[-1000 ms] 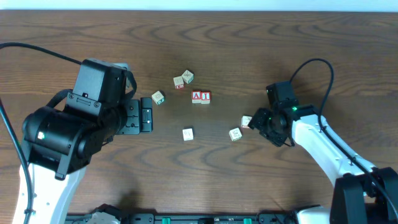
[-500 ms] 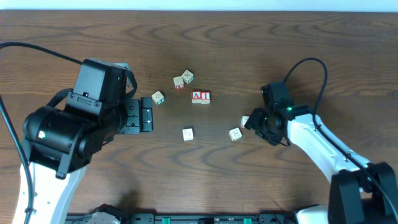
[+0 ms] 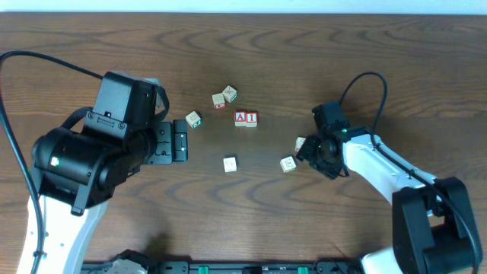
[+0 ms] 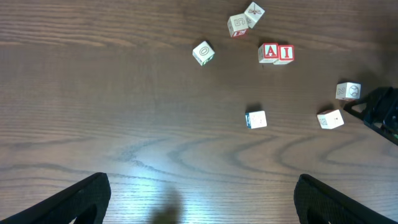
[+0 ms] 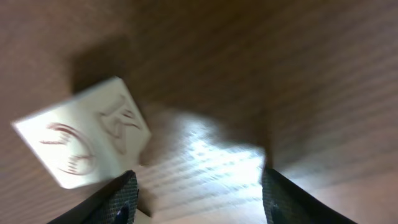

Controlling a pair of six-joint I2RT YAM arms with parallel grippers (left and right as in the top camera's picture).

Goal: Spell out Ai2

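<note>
Two cubes stand side by side mid-table, one with a red A (image 3: 241, 118) (image 4: 268, 52) and one with a red I (image 3: 252, 118) (image 4: 285, 53). No cube shows a 2 that I can read. My left gripper (image 3: 179, 144) (image 4: 202, 208) hovers open over bare wood, left of the cubes. My right gripper (image 3: 309, 151) (image 5: 199, 199) is open and low to the table with nothing between its fingers. A pale cube with faint reddish marks (image 3: 301, 143) (image 5: 81, 143) lies just outside its left finger (image 5: 118, 196).
Other loose cubes lie around: a green-marked one (image 3: 193, 119) (image 4: 203, 53), two touching at the back (image 3: 219, 100) (image 3: 230, 93), one in the middle front (image 3: 230, 164) (image 4: 255, 119), and one (image 3: 288, 164) (image 4: 330, 119) near the right gripper.
My right arm has moved a little left and farther back, coming up against the pale cube. The left arm and the A and I cubes have not moved.
</note>
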